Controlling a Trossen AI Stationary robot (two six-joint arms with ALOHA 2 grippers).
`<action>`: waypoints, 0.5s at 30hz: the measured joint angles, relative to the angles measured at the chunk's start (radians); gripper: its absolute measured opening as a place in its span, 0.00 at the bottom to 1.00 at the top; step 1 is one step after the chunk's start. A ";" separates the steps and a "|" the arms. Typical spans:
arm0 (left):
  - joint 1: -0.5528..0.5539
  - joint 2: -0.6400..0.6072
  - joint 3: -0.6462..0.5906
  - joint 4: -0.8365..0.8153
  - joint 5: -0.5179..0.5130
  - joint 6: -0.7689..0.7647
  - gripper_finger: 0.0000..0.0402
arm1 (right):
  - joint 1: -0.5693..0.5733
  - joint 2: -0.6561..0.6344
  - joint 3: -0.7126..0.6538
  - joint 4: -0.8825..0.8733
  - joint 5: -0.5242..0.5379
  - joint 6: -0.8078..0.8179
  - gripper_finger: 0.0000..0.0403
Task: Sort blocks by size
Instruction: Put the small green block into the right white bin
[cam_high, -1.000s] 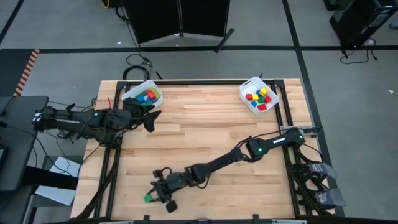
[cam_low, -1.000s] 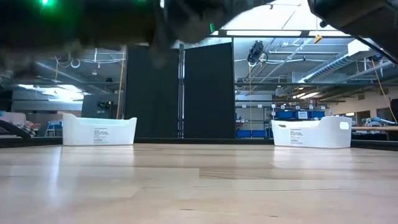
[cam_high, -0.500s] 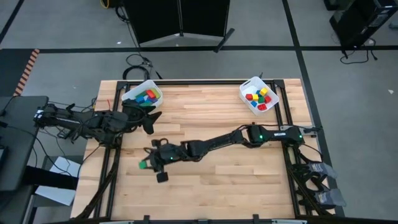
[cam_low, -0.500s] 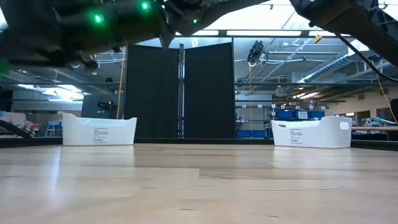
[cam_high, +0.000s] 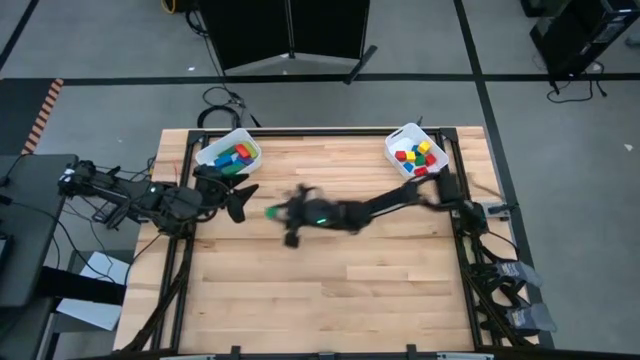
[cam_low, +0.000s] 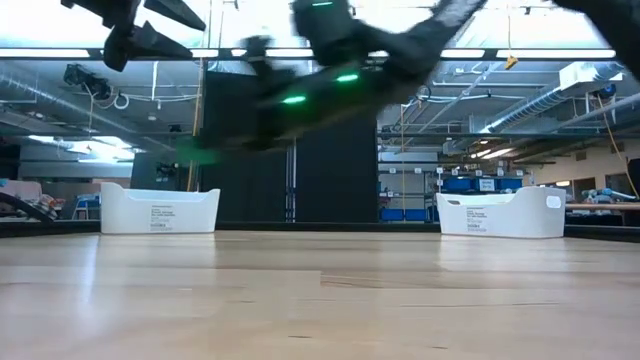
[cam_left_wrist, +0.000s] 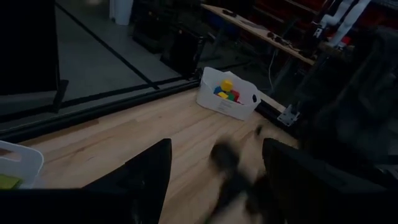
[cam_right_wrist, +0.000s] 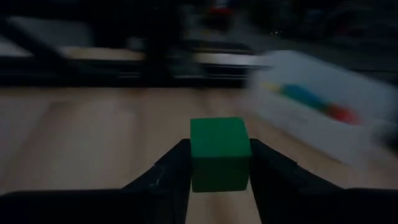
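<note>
My right gripper is over the middle of the table, stretched in from the right, and is shut on a green cube, which also shows in the high view. My left gripper hovers open and empty just near of the left white bin. That bin holds blue, green, yellow and red blocks. The right white bin holds red and yellow blocks and also shows in the left wrist view. The right arm is blurred. My right gripper pinches the green cube by two opposite sides between its two fingers. The fingers reach in from the table's right, pointing toward its left. The cube sits square between them, lifted clear of the table.
Both bins stand at the table's far edge, one at the left and one at the right. The wooden table top is bare between and near of them. My two grippers are close together near the left bin.
My right gripper has swept quickly from the table's near left part toward the far edge and a little to the right, carrying the green cube clear of the table. It now sits mid-table beside my left gripper.
</note>
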 joint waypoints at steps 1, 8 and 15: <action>-0.003 0.000 0.000 -0.001 -0.002 0.000 0.64 | -0.009 -0.068 -0.095 0.037 0.038 -0.001 0.35; -0.003 0.041 0.000 0.009 -0.006 -0.010 0.64 | -0.066 -0.586 -0.653 0.096 0.353 0.019 0.35; -0.003 0.159 0.000 0.082 -0.005 -0.017 0.64 | -0.197 -1.040 -0.976 -0.005 0.541 0.139 0.35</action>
